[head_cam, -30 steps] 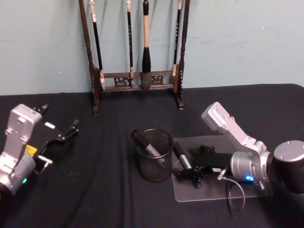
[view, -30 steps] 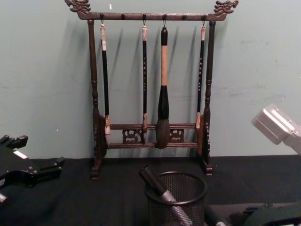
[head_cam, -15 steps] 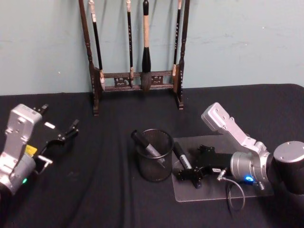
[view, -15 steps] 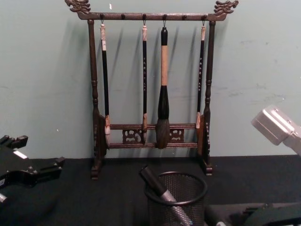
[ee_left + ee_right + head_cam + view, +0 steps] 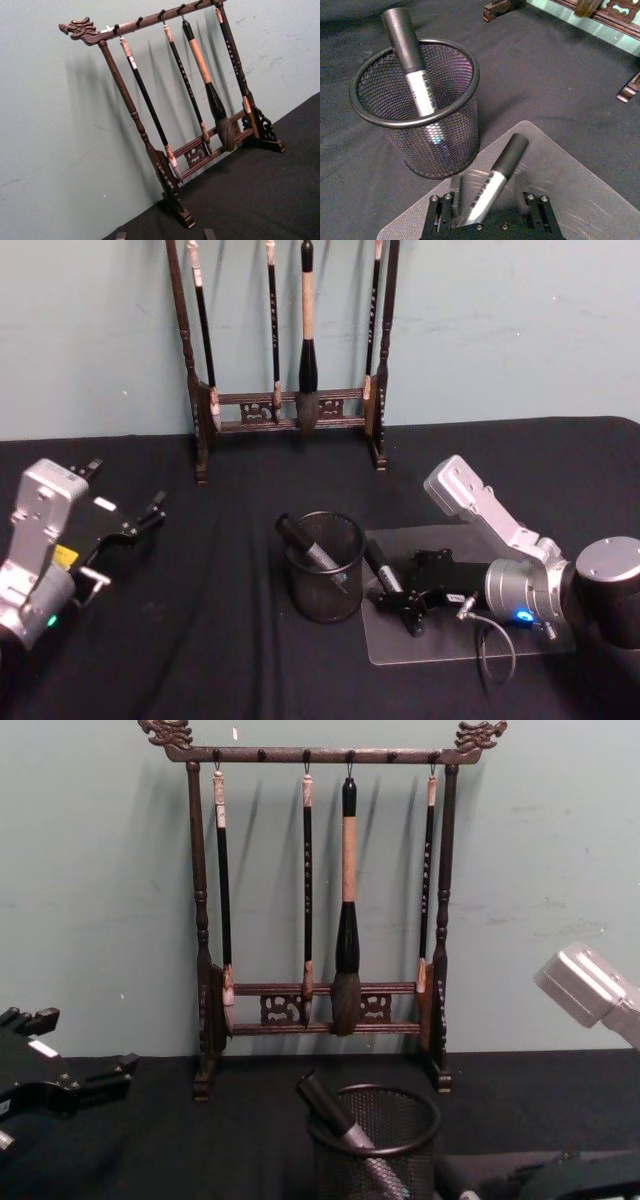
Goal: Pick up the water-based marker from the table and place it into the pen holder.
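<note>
Marker (image 5: 493,176) flat between right gripper's (image 5: 491,205) spread fingers (image 5: 441,214), beside pen holder (image 5: 445,145).

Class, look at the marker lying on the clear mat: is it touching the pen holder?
Apart. In the right wrist view, a strip of bare mat shows between the marker and the holder.

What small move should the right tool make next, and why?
Probably close the right tool on the marker: it lies on the clear mat between the open fingers, ungripped, beside the pen holder. The left tool sits parked at the left.
</note>
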You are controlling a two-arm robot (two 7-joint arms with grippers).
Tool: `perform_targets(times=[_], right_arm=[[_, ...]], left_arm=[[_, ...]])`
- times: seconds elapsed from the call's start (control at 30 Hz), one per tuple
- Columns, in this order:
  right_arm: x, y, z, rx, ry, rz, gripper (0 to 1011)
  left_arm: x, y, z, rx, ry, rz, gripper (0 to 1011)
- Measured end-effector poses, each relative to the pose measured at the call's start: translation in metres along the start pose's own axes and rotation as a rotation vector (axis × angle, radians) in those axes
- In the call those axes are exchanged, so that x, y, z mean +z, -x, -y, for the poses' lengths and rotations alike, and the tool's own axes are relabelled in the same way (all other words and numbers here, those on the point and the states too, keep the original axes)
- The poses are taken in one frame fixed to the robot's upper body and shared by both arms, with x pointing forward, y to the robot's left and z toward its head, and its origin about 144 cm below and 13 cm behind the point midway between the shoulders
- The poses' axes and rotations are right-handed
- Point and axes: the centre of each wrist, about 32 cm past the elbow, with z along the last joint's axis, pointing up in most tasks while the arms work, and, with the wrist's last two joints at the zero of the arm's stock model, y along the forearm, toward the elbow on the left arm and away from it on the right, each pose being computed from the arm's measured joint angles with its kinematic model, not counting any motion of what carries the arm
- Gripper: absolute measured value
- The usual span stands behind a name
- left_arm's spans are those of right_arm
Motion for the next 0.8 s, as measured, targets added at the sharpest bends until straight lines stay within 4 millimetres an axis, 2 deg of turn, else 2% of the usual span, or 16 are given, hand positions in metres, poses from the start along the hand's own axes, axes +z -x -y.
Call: perform_targets(times=[0.1, 0.13, 0.27, 0.3, 0.47, 0.8], right_arm=[[0.0, 0.0, 0.0, 0.0, 0.0, 0.0, 567], [0.0, 0.0, 0.0, 0.0, 0.0, 0.0, 567], [0.0, 0.0, 0.0, 0.0, 0.0, -0.001, 386], [0.0, 0.0, 0.0, 0.0, 0.0, -0.001, 386], [0.0, 0.0, 0.0, 0.0, 0.0, -0.001, 225], [0.0, -0.0016, 0.0015, -0.009, -0.016, -0.012, 205]], left_arm=[[0.0, 0.0, 0.0, 0.0, 0.0, 0.0, 1001], [0.0, 0.0, 0.0, 0.0, 0.0, 0.0, 1001], [0.0, 0.0, 0.0, 0.0, 0.0, 0.0, 1001], [0.0, 0.0, 0.0, 0.0, 0.0, 0.0, 1001], [0.0, 0.0, 0.0, 0.0, 0.0, 0.0, 1001], [0.0, 0.0, 0.0, 0.0, 0.0, 0.0, 1001]])
